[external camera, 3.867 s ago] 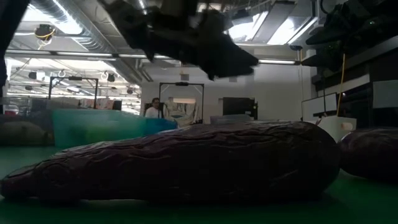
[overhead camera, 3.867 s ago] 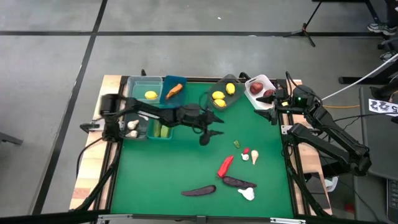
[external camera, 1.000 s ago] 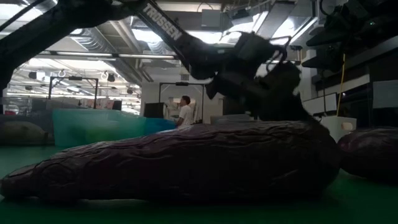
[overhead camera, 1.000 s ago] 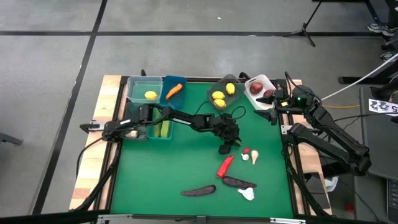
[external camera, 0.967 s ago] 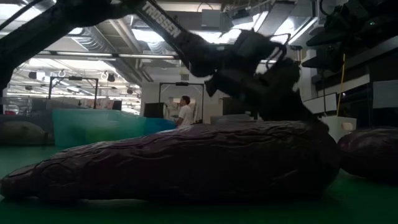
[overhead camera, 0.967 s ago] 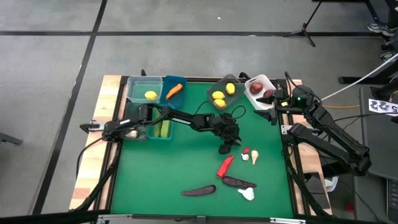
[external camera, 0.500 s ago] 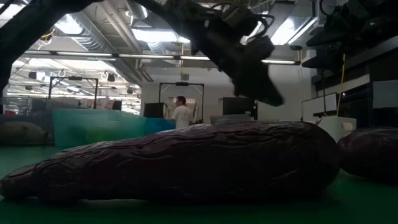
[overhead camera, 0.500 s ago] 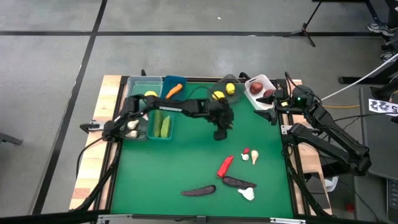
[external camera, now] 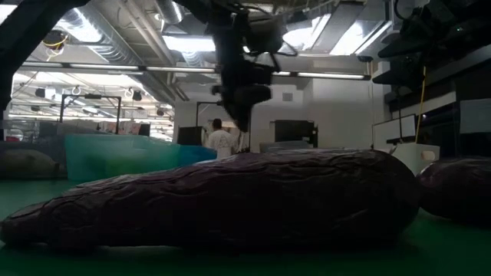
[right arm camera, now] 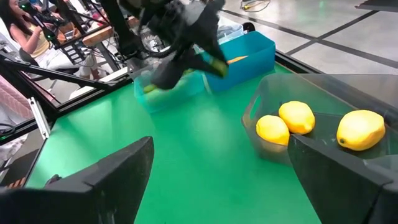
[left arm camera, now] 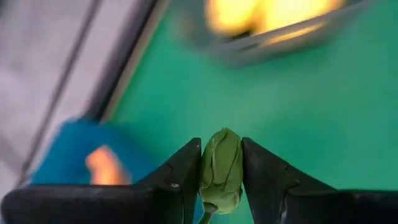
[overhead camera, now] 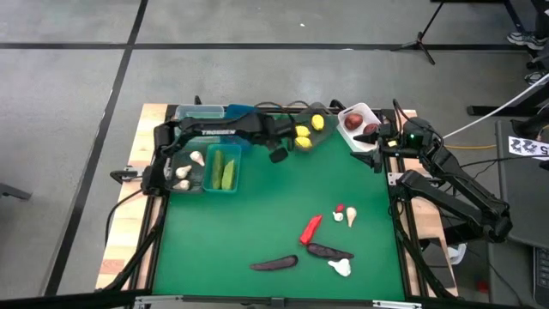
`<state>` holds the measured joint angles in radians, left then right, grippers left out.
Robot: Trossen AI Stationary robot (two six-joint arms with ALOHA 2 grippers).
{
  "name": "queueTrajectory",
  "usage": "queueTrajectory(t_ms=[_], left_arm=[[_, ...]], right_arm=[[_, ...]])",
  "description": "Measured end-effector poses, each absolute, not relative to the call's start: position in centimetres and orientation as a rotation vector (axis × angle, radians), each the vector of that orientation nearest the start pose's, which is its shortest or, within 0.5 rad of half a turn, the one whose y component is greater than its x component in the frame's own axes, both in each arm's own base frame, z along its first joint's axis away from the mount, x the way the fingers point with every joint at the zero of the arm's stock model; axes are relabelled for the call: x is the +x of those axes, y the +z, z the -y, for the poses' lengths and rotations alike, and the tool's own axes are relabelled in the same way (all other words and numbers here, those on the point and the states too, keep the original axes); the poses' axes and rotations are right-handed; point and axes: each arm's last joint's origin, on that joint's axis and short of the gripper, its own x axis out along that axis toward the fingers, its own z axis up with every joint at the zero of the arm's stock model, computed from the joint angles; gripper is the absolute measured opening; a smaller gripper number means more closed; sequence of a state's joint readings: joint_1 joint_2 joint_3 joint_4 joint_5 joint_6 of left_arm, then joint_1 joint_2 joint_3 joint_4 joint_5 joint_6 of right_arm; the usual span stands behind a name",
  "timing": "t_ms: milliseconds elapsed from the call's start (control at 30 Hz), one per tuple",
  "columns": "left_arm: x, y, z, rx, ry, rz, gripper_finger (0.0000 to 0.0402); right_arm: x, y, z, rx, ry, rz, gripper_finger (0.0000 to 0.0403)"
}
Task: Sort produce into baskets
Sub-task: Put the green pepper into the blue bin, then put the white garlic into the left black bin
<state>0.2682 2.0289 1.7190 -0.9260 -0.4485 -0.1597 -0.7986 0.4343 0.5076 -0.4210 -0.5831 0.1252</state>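
Note:
My left gripper (overhead camera: 279, 155) hangs over the far part of the green mat, between the blue basket (overhead camera: 241, 112) and the grey basket of lemons (overhead camera: 306, 133). It is shut on a small green vegetable (left arm camera: 221, 163). The wrist view shows the blue basket (left arm camera: 65, 152) with the orange carrot (left arm camera: 102, 165) in it. The green basket (overhead camera: 222, 170) holds cucumbers, and the tub to its left holds garlic (overhead camera: 184, 172). My right gripper (right arm camera: 221, 158) waits open at the far right, near the white basket of apples (overhead camera: 357, 120). My left gripper pinches the small green vegetable by its two sides (left arm camera: 219, 177) between the two fingers (left arm camera: 186, 171). It lies along the fingers, and its rounded end (left arm camera: 224, 138) sticks out past their tips. The fingers slant downward, and the vegetable is lifted clear of the mat.
On the near right of the mat lie a red pepper (overhead camera: 310, 227), garlic bulbs (overhead camera: 351, 216) (overhead camera: 340, 267) and two eggplants (overhead camera: 274, 263) (overhead camera: 328, 251). The middle of the mat (overhead camera: 257, 215) is bare. A person stands in the room behind (external camera: 222, 142).
My left gripper has risen from the right middle of the mat and swung toward the far edge and the left, toward the blue basket. It has tipped to point more steeply down. The small green vegetable has been lifted off the mat and carried along.

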Motion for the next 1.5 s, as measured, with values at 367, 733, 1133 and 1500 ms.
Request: queueTrajectory(t_ms=[367, 733, 1133, 1500], left_arm=[[31.7, 21.6, -15.1, -0.144, 1.083, -1.124, 0.0104], [27.8, 20.6, -16.2, -0.285, 1.187, -0.910, 0.0139], [30.0, 21.0, -14.2, -0.359, 0.825, -0.872, 0.0239], [37.1, 24.4, -4.3, -0.076, 0.225, -0.405, 0.0234]], right_arm=[[8.6, 26.1, 6.5, 0.345, -0.231, -0.255, 0.0369], [8.6, 26.1, 6.6, 0.344, -0.237, -0.254, 0.0369], [8.6, 26.1, 6.6, 0.344, -0.237, -0.254, 0.0369], [8.6, 26.1, 6.6, 0.343, -0.238, -0.254, 0.0369]])
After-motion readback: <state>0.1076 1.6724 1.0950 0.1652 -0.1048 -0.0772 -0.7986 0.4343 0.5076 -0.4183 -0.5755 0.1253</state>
